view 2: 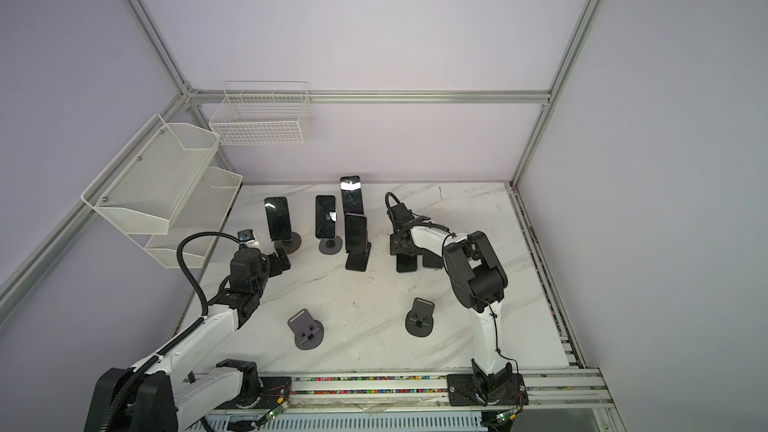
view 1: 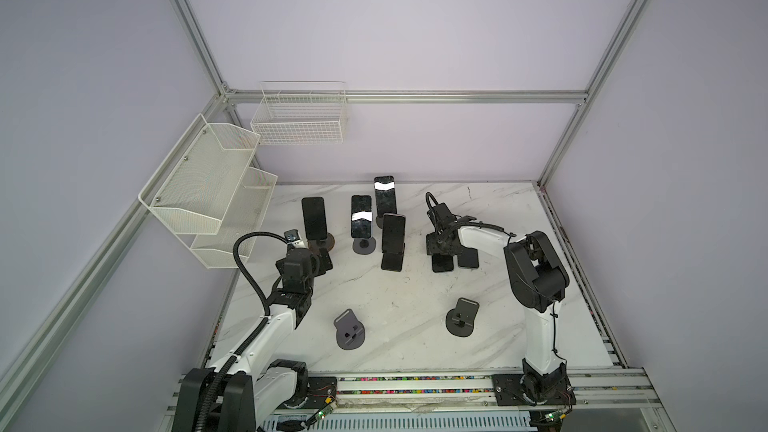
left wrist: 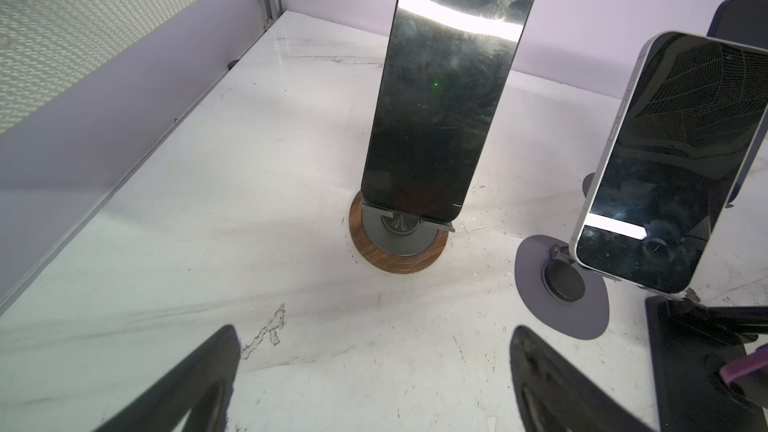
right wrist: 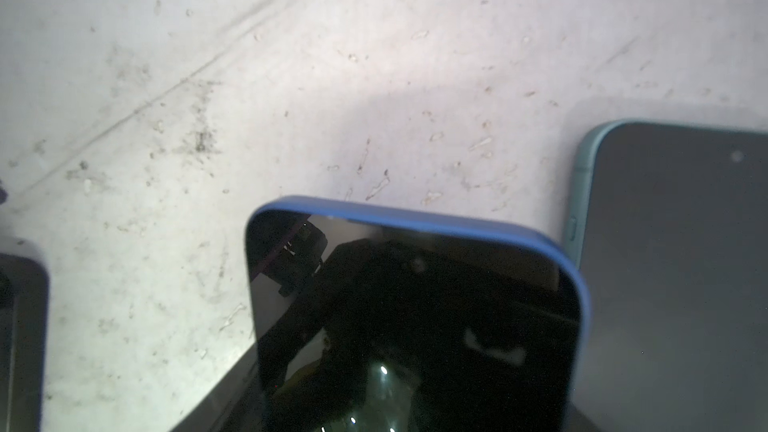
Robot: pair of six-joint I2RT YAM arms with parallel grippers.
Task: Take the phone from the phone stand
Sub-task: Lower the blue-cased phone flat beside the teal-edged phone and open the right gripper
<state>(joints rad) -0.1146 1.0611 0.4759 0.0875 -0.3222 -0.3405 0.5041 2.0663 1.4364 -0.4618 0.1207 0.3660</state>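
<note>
White marble-pattern tabletop (view 1: 409,326) logged in both top views (view 2: 365,305). Noted left gripper (left wrist: 374,332) spread wide, bare tabletop showing between its fingers (left wrist: 199,376). Found it low over the surface and pointed at a dark glossy phone (left wrist: 440,97), near but apart. Saw that phone propped upright on a round wood-ringed stand (left wrist: 399,263), at back left in a top view (view 1: 313,218). Spotted a silver-edged phone (left wrist: 665,168) just beside it, leaning on a flat grey disc stand (left wrist: 540,284).

Marked right gripper (view 1: 441,255) closed on a blue-edged phone (right wrist: 415,326); fingers hidden in the wrist view, grip read from a top view. Placed that blue-edged phone off any stand, at right of centre, tilted, just beside a teal-edged phone (right wrist: 673,263) lying flat on the tabletop. Could not tell whether its lower end touched the surface.

Counted two more dark phones on stands at back centre (view 1: 384,197) (view 1: 393,234). Logged two grey round-based stands standing bare at the front (view 1: 349,332) (view 1: 461,320), well apart. Tagged white mesh racks (view 1: 199,184) on the left wall.
</note>
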